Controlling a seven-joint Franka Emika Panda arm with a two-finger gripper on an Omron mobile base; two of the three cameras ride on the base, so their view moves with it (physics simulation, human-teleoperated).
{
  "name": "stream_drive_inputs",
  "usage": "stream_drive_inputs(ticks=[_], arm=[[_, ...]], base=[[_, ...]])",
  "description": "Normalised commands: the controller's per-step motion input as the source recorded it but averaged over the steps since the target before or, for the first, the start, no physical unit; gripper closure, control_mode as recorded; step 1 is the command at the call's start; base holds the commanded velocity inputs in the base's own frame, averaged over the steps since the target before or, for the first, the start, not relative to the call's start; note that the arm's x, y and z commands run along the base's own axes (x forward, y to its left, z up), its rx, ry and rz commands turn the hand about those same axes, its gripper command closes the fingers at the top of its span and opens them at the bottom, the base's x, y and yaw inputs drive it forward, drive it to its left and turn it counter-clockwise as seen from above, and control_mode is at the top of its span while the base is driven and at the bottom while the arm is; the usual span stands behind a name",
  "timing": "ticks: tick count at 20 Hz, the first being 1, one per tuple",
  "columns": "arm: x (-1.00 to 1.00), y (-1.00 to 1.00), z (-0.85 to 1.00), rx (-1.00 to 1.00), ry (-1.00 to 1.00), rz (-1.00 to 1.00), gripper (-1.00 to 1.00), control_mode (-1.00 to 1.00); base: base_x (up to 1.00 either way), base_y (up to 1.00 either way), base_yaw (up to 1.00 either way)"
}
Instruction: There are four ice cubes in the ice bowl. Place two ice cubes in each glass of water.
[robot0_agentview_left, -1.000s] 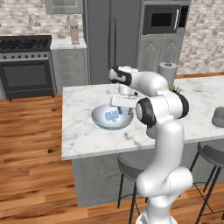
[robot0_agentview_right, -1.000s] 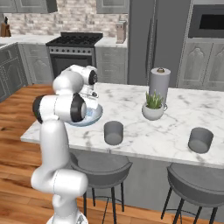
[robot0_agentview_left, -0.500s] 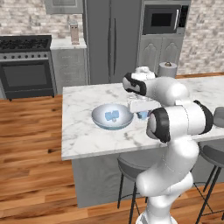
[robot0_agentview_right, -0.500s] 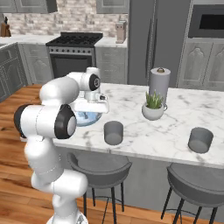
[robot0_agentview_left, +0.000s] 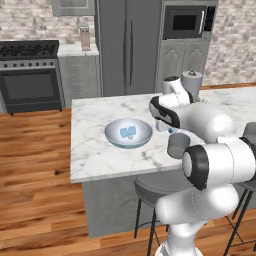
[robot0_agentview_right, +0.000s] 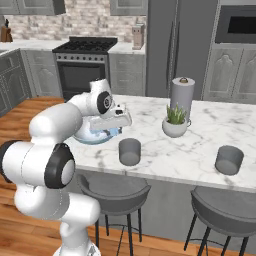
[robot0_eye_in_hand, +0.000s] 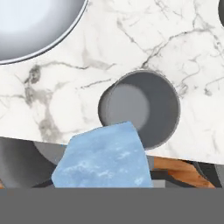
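Jaws clamped on one ice cube (robot0_eye_in_hand: 103, 157), the gripper (robot0_agentview_left: 171, 131) has swung from the ice bowl (robot0_agentview_left: 128, 135) to just above the nearer glass of water (robot0_eye_in_hand: 140, 107) on the bench (robot0_agentview_left: 100, 150); release looks imminent, the second glass (robot0_agentview_right: 229, 160) untouched.

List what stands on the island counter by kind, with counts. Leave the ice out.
ice bowl: 1
glasses: 2
plant pot: 1
paper-towel roll: 1
total: 5
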Motion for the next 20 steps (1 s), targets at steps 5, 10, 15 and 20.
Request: stream_drive_inputs(ticks=[5, 10, 15, 20], arm=[[0.11, -0.33, 0.17, 0.0, -0.1, -0.08, 1.0, -1.0], [0.14, -0.3, 0.12, 0.01, 0.0, -0.09, 1.0, -1.0], [0.3, -0.24, 0.0, 0.07, 0.0, -0.09, 1.0, -1.0], [0.21, -0.13, 0.0, 0.12, 0.0, -0.08, 1.0, -1.0]], base=[[0.0, 0.0, 0.0], [0.0, 0.0, 0.0], [0.0, 0.0, 0.0], [0.0, 0.0, 0.0]])
